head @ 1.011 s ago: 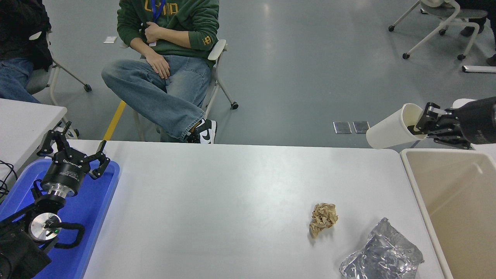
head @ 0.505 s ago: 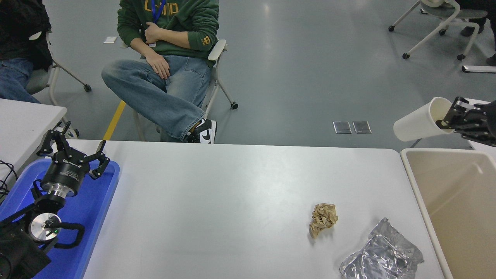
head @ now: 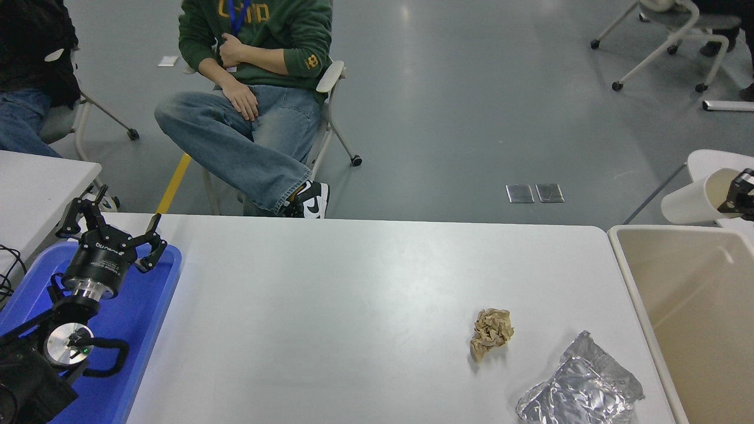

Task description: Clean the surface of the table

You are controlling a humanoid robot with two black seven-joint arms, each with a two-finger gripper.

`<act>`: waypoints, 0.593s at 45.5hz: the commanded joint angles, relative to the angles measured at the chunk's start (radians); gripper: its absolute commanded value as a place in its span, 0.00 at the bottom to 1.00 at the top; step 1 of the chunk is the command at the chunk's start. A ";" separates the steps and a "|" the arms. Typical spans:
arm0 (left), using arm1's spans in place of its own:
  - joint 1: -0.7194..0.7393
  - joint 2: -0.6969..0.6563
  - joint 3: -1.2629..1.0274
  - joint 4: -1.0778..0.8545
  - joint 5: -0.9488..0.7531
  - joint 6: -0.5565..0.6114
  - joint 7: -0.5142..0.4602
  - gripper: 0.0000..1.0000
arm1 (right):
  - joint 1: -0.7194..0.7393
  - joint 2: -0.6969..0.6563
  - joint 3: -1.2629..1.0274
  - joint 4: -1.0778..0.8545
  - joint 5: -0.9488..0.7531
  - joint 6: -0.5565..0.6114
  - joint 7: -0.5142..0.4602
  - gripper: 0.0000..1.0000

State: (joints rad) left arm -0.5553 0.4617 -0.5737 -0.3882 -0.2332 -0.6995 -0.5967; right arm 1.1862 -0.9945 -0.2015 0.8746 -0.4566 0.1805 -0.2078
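The white table surface (head: 330, 306) fills the lower middle of the view. On it at the lower right lie a crumpled brown paper ball (head: 491, 332) and a crinkled silver foil bag (head: 580, 387). At the right edge my right gripper (head: 737, 199) is shut on the rim of a white paper cup (head: 690, 203), held on its side above the far edge of the beige bin (head: 695, 318). My left gripper (head: 109, 227) stays parked over the blue tray (head: 141, 318) at the lower left, fingers spread open and holding nothing.
A person in a green sweatshirt and jeans (head: 247, 112) sits on a chair beyond the table's far edge. A second white tabletop corner (head: 35, 182) shows at the left. Wheeled chairs (head: 671, 35) stand at the far right.
My right gripper has carried the white cup to the right, from beyond the table's far right corner to above the bin's far edge, and is now mostly out of the picture.
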 commanded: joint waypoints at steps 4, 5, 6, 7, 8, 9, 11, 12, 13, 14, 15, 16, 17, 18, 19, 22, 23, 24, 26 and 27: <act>0.000 0.002 0.000 0.000 0.000 0.000 0.000 1.00 | -0.235 0.207 0.010 -0.318 0.004 -0.174 0.004 0.00; 0.000 0.000 0.000 0.000 0.000 0.000 0.000 1.00 | -0.247 0.223 0.010 -0.341 0.004 -0.182 0.005 0.00; 0.000 0.002 0.000 0.000 0.000 0.000 0.000 1.00 | -0.260 0.240 0.010 -0.362 0.004 -0.193 0.005 0.00; 0.000 0.000 0.000 0.000 0.000 0.000 0.000 1.00 | -0.269 0.253 0.010 -0.380 0.004 -0.203 0.005 0.00; 0.000 0.000 0.000 0.000 0.000 0.000 0.000 1.00 | -0.278 0.267 0.010 -0.397 0.004 -0.217 0.005 0.00; 0.000 0.000 0.000 0.000 0.000 0.000 0.000 1.00 | -0.287 0.281 0.010 -0.413 0.006 -0.231 0.005 0.00; 0.000 0.000 0.000 0.000 0.000 0.000 0.000 1.00 | -0.306 0.303 0.010 -0.443 0.004 -0.260 0.008 0.00; 0.000 0.000 0.000 0.000 0.000 0.000 0.000 1.00 | -0.315 0.313 0.010 -0.457 0.004 -0.274 0.010 0.00; 0.000 0.000 0.000 0.000 0.000 0.000 0.000 1.00 | -0.329 0.329 0.010 -0.479 0.006 -0.294 0.010 0.00; 0.000 0.000 0.000 0.000 0.000 0.000 0.000 1.00 | -0.336 0.339 0.010 -0.491 0.006 -0.308 0.010 0.00; 0.000 0.002 0.000 0.000 0.000 0.000 0.000 1.00 | -0.342 0.352 0.010 -0.505 0.006 -0.318 0.010 0.00; 0.000 0.000 0.000 0.000 0.000 0.000 0.000 1.00 | -0.349 0.365 0.010 -0.517 0.007 -0.329 0.011 0.00; 0.000 0.002 0.000 0.000 0.000 0.000 0.000 1.00 | -0.353 0.381 0.010 -0.529 0.010 -0.338 0.010 0.00; 0.000 0.000 0.000 0.000 0.000 0.000 0.000 1.00 | -0.358 0.395 0.010 -0.540 0.016 -0.348 0.010 0.00; 0.000 0.000 0.000 0.000 0.000 0.000 0.000 1.00 | -0.364 0.405 0.010 -0.552 0.021 -0.355 0.010 0.00; 0.000 0.000 0.000 0.000 0.000 0.000 0.000 1.00 | -0.385 0.436 0.010 -0.592 0.036 -0.380 0.010 0.00; 0.000 0.002 0.000 0.000 0.000 0.000 0.000 1.00 | -0.392 0.448 0.008 -0.605 0.041 -0.386 0.010 0.00; 0.000 0.000 0.000 0.000 0.000 0.000 0.000 1.00 | -0.398 0.459 0.010 -0.617 0.045 -0.388 0.010 0.00; 0.000 0.002 0.000 0.000 0.000 0.000 0.000 1.00 | -0.408 0.482 0.010 -0.640 0.055 -0.391 0.011 0.00; 0.000 0.002 0.000 0.000 0.000 0.000 0.000 1.00 | -0.413 0.493 0.010 -0.651 0.056 -0.391 0.010 0.00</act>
State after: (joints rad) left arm -0.5553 0.4621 -0.5737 -0.3881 -0.2332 -0.6995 -0.5967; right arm 0.8538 -0.6316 -0.1925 0.3724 -0.4337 -0.1338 -0.1992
